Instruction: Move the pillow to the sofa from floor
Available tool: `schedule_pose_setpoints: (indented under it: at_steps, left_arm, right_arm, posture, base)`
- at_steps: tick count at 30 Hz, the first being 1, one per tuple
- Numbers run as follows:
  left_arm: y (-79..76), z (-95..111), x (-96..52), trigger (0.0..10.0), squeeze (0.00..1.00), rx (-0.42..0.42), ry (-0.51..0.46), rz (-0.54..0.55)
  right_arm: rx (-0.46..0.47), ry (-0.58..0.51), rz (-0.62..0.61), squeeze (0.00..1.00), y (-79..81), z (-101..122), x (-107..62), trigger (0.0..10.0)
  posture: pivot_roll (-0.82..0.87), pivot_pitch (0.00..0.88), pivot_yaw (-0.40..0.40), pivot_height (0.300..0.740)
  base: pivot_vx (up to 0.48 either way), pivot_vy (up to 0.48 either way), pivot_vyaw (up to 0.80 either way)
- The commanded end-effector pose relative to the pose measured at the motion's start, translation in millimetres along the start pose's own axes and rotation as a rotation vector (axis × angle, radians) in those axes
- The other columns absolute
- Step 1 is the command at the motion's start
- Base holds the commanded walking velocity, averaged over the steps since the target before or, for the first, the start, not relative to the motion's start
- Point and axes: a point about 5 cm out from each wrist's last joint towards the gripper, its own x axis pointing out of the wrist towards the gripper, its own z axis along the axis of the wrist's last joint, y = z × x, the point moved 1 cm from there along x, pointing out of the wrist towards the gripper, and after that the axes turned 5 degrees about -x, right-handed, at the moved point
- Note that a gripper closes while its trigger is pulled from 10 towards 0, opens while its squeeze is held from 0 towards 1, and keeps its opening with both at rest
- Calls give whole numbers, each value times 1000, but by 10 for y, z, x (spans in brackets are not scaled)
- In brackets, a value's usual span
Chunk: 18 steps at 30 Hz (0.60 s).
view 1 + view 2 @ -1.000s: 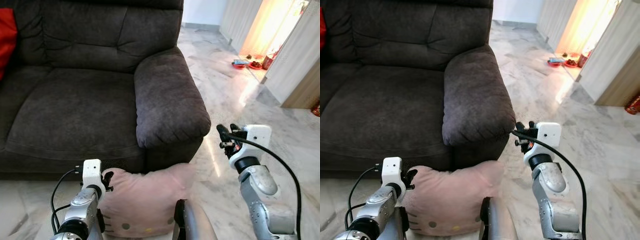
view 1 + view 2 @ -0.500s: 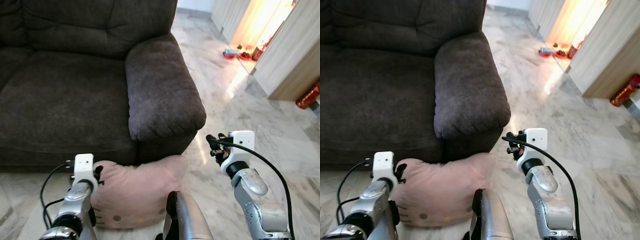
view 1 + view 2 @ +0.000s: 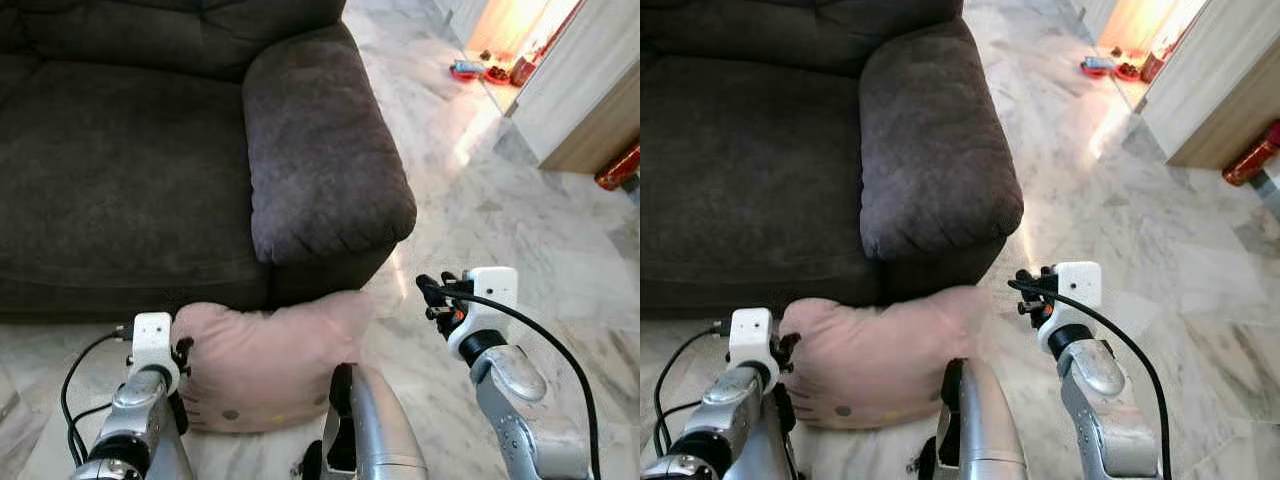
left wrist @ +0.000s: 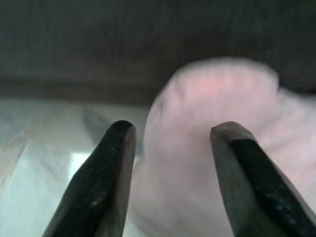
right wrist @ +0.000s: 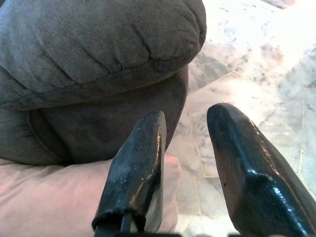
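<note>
A: Where is the pillow?

B: On the marble floor, pressed against the foot of the dark grey sofa, just under the front of the armrest; it is pale pink, plump, with a few small dots on its lower face; its right corner sticks out past the armrest base.

A: And the left gripper?

B: Low at the pillow's left edge; in the left wrist view its two black fingers stand apart, with the pink bulge of the pillow showing between them; that view is blurred, so I cannot tell whether either finger touches the fabric; from the head camera the white wrist block sits just beside the pillow's left side.

A: The right gripper?

B: Raised off the floor to the right of the armrest, beside the pillow's right corner but apart from it; its fingers are spread, with nothing between them; past them the wrist view shows the armrest, the sofa base, a strip of pink pillow and pale tiles.

A: Anything else around?

B: A black cable loops back from the right wrist; far off near a bright doorway lie some small red and blue things, too small to name; a red object sits by a wood panel on the right.
</note>
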Motion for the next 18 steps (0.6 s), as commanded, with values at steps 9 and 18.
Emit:
schedule_pose_setpoints:
  at_steps: [9,18]
  left_arm:
    - [-40,151,48,10000,1000,-65,-34,-96]
    - [-46,204,70,10000,1000,-124,-35,-150]
  right_arm:
    - [-4,25,-20,0,-75,2,-158,10000]
    - [-15,31,-21,0,-104,37,-234,10000]
  posture:
    - [-73,260,-273,519]
    - [-98,259,-284,519]
  base:
    - [0,0,0]
    - [0,0,0]
